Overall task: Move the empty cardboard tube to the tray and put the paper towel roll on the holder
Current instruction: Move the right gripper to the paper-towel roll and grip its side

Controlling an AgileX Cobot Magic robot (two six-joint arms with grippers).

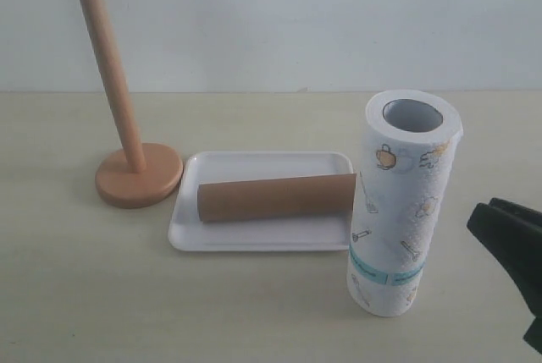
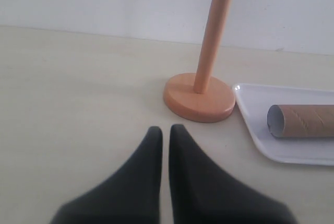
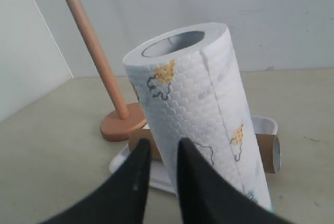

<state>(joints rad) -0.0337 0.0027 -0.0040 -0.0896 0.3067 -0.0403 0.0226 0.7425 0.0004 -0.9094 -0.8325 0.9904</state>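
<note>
The brown cardboard tube (image 1: 275, 198) lies lengthwise in the white tray (image 1: 262, 240). The printed paper towel roll (image 1: 405, 202) stands upright on the table at the tray's right end, hiding the tube's right tip. The wooden holder (image 1: 135, 173) stands bare to the left of the tray. My right gripper (image 1: 481, 216) hovers to the right of the roll, apart from it. In the right wrist view its fingers (image 3: 141, 153) are slightly apart with nothing between them, and the roll (image 3: 198, 98) is just beyond. My left gripper (image 2: 165, 130) is shut and empty near the holder's base (image 2: 199, 97).
A beige table (image 1: 85, 295) meets a white wall (image 1: 296, 16) behind the holder. The left wrist view also catches the tray's corner (image 2: 250, 130) and the tube's open end (image 2: 276, 121).
</note>
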